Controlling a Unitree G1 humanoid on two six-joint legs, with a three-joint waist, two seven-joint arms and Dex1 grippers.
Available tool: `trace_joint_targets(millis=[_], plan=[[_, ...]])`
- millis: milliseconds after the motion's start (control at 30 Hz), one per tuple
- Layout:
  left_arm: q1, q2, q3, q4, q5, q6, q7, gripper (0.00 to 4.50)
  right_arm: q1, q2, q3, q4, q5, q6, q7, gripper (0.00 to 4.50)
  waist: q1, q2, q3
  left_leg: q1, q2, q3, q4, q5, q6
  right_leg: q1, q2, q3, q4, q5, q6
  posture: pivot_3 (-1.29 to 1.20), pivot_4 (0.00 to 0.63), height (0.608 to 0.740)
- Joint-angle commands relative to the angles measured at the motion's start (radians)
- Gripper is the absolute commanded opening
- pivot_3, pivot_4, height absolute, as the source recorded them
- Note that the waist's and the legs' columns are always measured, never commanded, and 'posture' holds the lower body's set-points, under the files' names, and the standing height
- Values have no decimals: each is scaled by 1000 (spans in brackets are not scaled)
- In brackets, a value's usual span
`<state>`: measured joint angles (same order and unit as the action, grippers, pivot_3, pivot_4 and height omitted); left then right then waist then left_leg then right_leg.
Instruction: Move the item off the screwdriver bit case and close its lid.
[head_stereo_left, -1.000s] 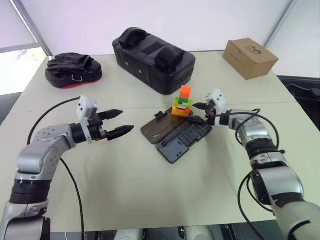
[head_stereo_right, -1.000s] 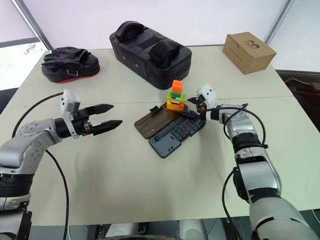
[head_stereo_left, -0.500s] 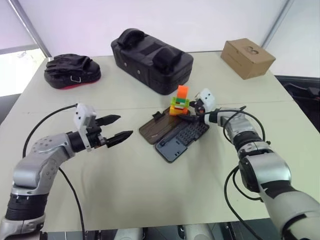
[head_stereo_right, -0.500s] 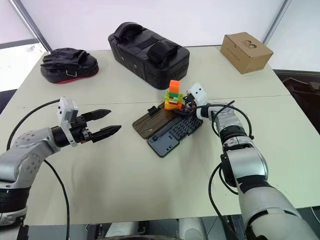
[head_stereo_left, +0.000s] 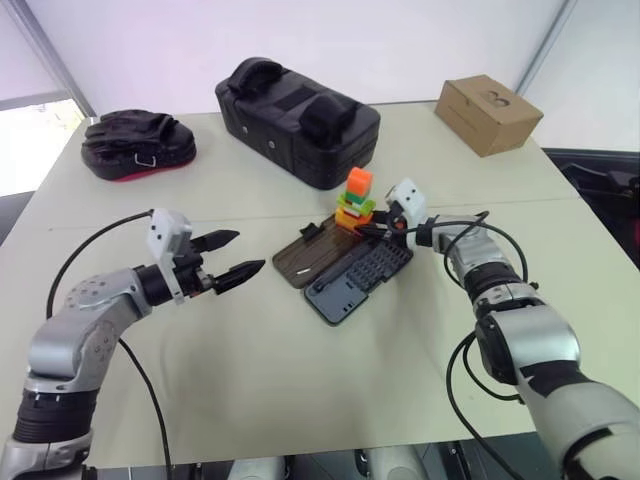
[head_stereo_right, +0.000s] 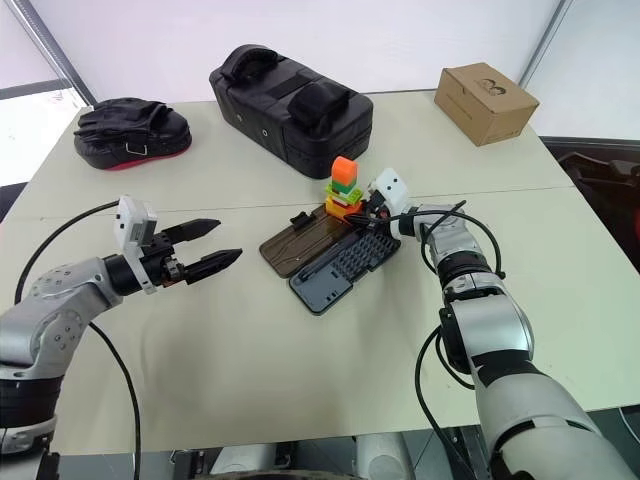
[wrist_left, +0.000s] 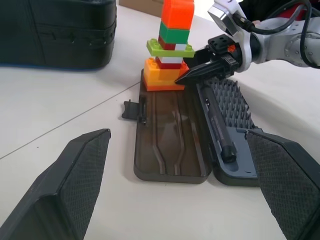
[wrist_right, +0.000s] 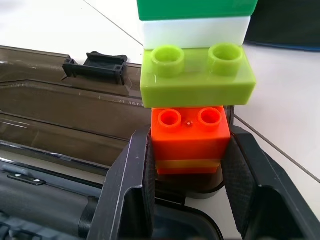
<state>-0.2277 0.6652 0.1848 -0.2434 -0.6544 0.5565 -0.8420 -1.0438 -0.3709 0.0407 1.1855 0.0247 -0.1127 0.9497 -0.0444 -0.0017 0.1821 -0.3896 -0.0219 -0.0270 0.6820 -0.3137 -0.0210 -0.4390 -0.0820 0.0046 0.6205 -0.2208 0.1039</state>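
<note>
Pinched low by the right claw (wrist_right: 189, 150), the brick tower (head_stereo_right: 343, 188) at the lid's (head_stereo_right: 300, 238) 1 o'clock may be toppled; left claw (head_stereo_right: 228, 240) spread.

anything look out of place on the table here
Yes: a toy block tower stands on the open brown lid of the bit case, at its far corner, so the lid cannot fold shut. The right tool grips the tower's bottom orange block from both sides.

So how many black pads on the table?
2: the large black pad at the far middle, behind the brick tower; the smaller black-and-red pad at the far left. None apparently hidden.
</note>
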Motion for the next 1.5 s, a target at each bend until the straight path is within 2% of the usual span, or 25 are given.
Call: trace_joint_targets(millis=[33,267,400,533,700,1033,1233,1267,1433,1500], plan=[[4,-5,23,-11,5,-26,6,4500,-76,-25,-75,-22,45,-14,-53,1260,0,0,0,0,0,0,0,0,0,0,0,0,0,0,0,0,150,740],[-4,-2,-14,-83,-14,0,-23,4500,-58,-133,-150,-114,60,-4,-163,1260,9,0,0,-1,-1,0,0,0,0,0,0,0,0,0,0,0,150,740],[-34,-7,-56,-114,-10,7,-36,4500,56,-193,-181,-286,72,68,-212,1260,10,0,0,-1,-1,0,0,0,0,0,-1,1,-1,0,0,0,150,740],[-78,-23,-108,-132,-24,23,-50,4500,233,-266,-225,-479,69,175,-314,1260,25,0,0,-1,-1,0,0,0,0,0,-1,1,0,0,0,0,150,740],[-110,-50,-148,-84,0,8,-68,4500,289,-299,-214,-412,-12,148,-504,1260,19,0,0,2,-2,4,1,-2,3,0,0,4,3,0,0,0,150,740],[-91,-73,-141,-35,25,-12,-58,4500,177,-285,-203,-103,-50,84,-656,1260,0,0,0,13,-2,9,0,-4,7,6,3,10,8,0,0,0,150,740],[-69,-83,-133,-55,28,-12,-35,4500,135,-283,-238,-25,-11,105,-675,4215,0,0,0,15,-1,9,0,-4,8,9,2,11,7,0,0,0,150,740],[-67,-82,-131,-56,26,-11,-32,4500,129,-282,-243,-18,-7,110,-679,4441,0,0,0,15,-1,9,0,-4,8,9,2,11,7,0,0,0,150,740],[-52,-83,-123,-66,25,-14,-14,4500,123,-281,-226,-30,-24,143,-728,4441,0,0,0,16,0,9,0,-4,8,9,2,11,8,0,0,0,150,740],[-46,-79,-116,-70,27,-16,-8,4500,160,-295,-219,-120,-27,155,-723,4441,0,0,0,16,0,9,0,-4,8,9,2,11,7,0,0,0,150,740]])
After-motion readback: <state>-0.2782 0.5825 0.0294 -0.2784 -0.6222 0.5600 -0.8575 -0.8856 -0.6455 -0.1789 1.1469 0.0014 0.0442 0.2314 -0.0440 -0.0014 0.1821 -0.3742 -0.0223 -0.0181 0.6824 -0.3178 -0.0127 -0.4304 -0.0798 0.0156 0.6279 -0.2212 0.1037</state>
